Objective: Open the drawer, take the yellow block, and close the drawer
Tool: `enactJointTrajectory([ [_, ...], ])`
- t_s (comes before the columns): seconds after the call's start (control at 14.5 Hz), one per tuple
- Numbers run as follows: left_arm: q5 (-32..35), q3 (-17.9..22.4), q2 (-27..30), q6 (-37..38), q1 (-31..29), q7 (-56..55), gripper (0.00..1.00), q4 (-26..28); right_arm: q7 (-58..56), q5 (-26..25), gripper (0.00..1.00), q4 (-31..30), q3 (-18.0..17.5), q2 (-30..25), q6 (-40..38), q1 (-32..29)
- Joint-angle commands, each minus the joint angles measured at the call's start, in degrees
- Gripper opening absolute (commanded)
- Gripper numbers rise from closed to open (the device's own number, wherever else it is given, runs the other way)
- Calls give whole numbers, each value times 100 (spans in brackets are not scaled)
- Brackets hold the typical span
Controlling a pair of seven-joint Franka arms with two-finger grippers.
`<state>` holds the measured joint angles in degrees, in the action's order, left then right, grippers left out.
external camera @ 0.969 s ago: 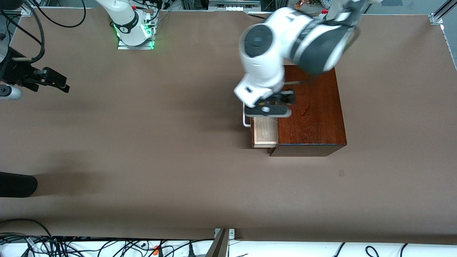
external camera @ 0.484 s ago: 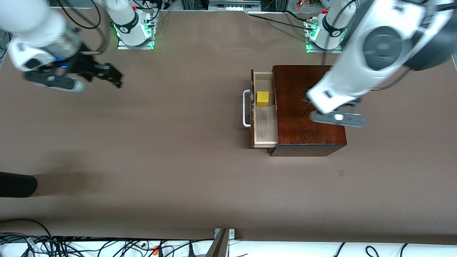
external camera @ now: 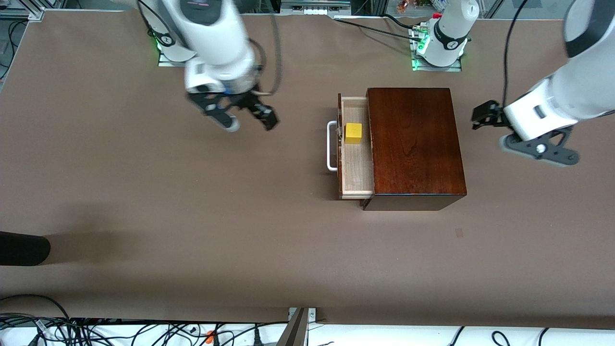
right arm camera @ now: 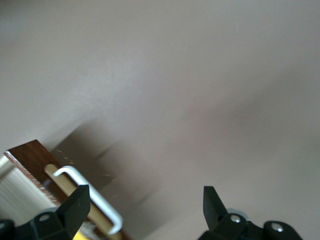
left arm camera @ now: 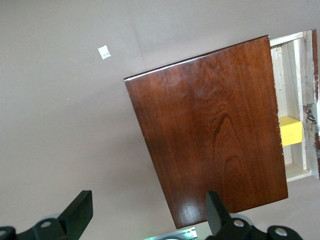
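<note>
Left wrist view: left gripper open, fingers spread wide, above brown desk. Wooden box, glossy dark top, fills the centre. Drawer pulled out, pale interior showing. Yellow block sits inside it. Small white scrap on desk, well apart from box.

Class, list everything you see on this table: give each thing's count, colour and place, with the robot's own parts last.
wooden box: one, dark reddish-brown, toward the left arm's end of the table.
drawer: one, pale wood inside, white handle, pulled partly open.
yellow block: one, yellow, in the drawer.
table: one, brown.
right gripper: one, black, open, over bare table beside the drawer.
left gripper: one, black, open, over bare table beside the box.
</note>
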<state>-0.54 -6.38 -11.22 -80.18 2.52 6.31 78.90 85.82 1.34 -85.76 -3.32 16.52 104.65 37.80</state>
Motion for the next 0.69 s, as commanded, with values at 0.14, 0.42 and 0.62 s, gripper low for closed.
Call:
enactJointTrajectory([
  [0.14,-86,225,1315,-938,-32,195,100,1778,3568,-46,100,1630,86,1588,283,1070],
  [0.42,-104,427,1254,-929,-32,-489,100,1708,5626,-46,100,2222,103,2302,950,1511],
  [0.62,-104,401,1035,-781,-23,-640,100,1383,6629,-20,100,2222,86,2479,1286,1678],
])
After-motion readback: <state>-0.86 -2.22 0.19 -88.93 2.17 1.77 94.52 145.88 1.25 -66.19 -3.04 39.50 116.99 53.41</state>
